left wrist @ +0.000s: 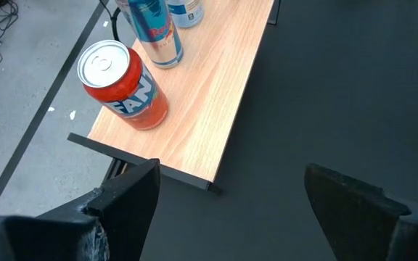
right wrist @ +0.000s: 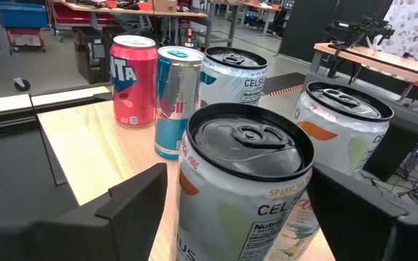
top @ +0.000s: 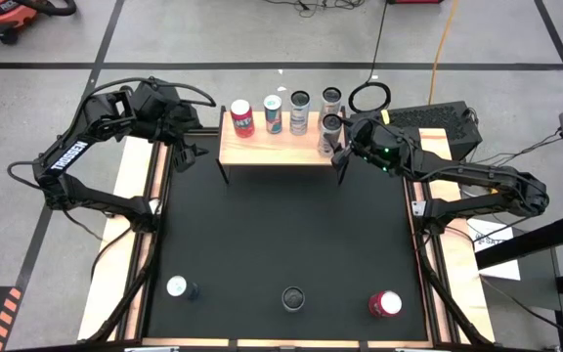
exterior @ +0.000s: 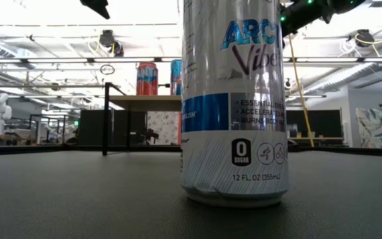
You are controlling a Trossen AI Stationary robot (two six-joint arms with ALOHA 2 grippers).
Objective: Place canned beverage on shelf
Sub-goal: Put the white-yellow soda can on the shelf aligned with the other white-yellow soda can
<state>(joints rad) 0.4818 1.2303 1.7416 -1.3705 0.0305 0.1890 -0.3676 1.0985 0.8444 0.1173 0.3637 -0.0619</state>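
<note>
right wrist view showed the right gripper [right wrist: 238,210] fingers spread apart around a can [right wrist: 242,181] standing on the shelf [right wrist: 93,148], seemingly to release it; left gripper [left wrist: 231,203] waited open beside the shelf.

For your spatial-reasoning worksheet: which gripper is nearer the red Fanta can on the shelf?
Left. The left gripper hovers just off the shelf's end beside the red Fanta can; the right gripper is at the opposite end.

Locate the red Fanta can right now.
In the high view the red Fanta can stands upright at the left end of the back row on the light-wood shelf, beside the slim blue-and-silver can, near the waiting left gripper.
</note>
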